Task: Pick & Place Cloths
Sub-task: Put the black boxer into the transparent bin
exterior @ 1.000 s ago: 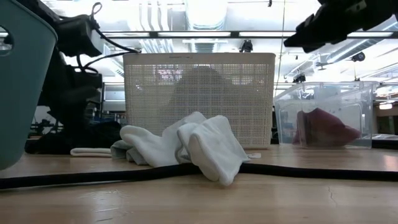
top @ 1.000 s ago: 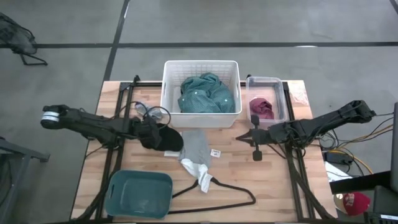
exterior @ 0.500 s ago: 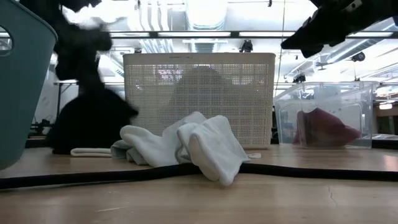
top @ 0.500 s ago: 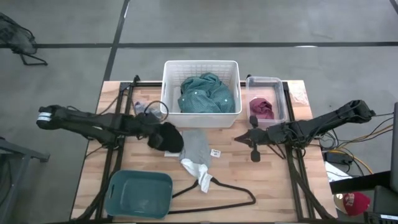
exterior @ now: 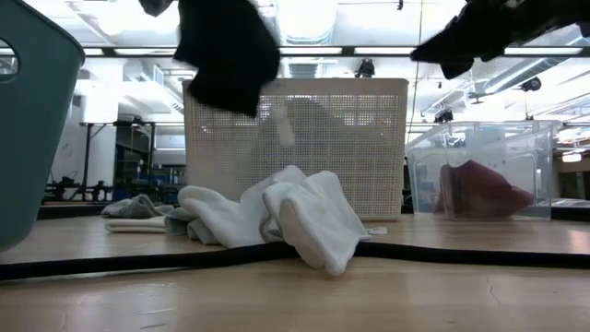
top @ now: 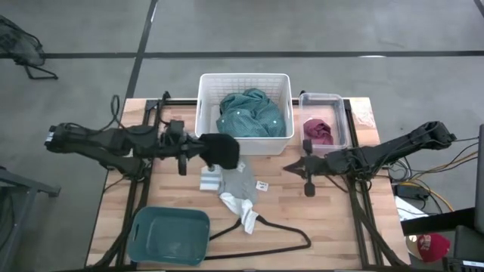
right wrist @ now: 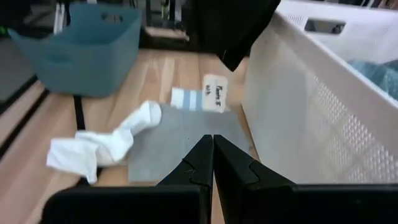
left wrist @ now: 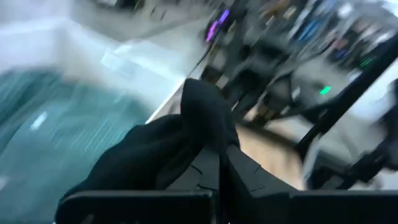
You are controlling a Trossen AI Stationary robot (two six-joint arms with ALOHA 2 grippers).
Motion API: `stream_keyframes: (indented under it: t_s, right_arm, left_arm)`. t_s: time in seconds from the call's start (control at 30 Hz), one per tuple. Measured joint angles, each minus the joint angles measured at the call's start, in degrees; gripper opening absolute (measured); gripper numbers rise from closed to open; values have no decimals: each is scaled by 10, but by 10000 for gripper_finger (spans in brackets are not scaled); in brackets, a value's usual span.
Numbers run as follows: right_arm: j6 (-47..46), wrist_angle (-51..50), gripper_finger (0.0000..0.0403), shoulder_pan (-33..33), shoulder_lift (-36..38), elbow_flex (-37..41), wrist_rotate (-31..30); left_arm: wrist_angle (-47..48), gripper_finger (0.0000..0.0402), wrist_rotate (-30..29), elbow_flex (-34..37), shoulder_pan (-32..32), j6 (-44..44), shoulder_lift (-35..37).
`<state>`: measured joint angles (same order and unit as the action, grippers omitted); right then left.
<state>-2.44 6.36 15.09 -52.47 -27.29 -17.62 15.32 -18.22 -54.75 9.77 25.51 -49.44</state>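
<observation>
Black cloth lifted beside white basket

Writing: a small white tag (right wrist: pixel 215 93) on the table carries dark print, not readable. No other labels legible.

White mesh basket (top: pixel 207 113) at the far middle holds the teal shirt (top: pixel 249 113). Clear bin (top: pixel 340 113) just right of it holds the maroon cloth (top: pixel 318 131). Teal tub (top: pixel 168 236) sits near left; thin black hanger (top: pixel 283 240) lies along the near edge. Grey-white cloth (top: pixel 237 189) lies flat mid-table with a striped piece (top: pixel 209 180) beside it, below the raised gripper.

Left gripper (top: pixel 198 148) is clamped on the black cloth (top: pixel 221 150), held in the air at the basket's near-left corner; the low view shows it hanging clear of the table in front of the basket wall. Right gripper (top: pixel 308 169) is closed and empty, above the table just near of the clear bin, well apart from the black cloth.
</observation>
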Motion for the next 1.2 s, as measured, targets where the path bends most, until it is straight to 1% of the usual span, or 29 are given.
stream_keyframes:
  t_s: [0.07,0.17,0.23,0.3,0.43,0.6,0.7,0.87,0.93,1.03,1.2]
  right_arm:
    - [1,32,8,0,-5,0,0]
    - [11,82,10,0,-11,0,-1]
    - [14,109,18,0,-14,0,-1]
    - [22,118,34,0,-17,-2,-1]
    - [40,137,86,0,-32,-6,-1]
    - [57,182,171,0,-72,-6,-1]
    - [61,218,224,0,-101,-6,-1]
    - [75,277,300,0,-139,-6,-4]
    - [76,297,322,0,-153,-6,5]
    - [76,314,344,0,-170,-10,33]
    - [72,313,358,0,-205,-42,78]
  left_arm:
    - [-60,6,0,5,6,-11,-15]
    - [-97,6,2,6,11,-12,-49]
    - [-114,6,2,6,15,-10,-75]
    - [-137,6,2,6,18,-10,-104]
    - [-208,6,4,6,23,-11,-166]
    - [-324,6,13,6,24,-16,-238]
    - [-381,6,29,6,24,-18,-274]
    - [-428,7,39,6,24,-26,-310]
    - [-444,7,41,6,24,-28,-323]
    - [-470,7,43,6,24,-34,-340]
    - [-523,7,45,6,24,-34,-366]
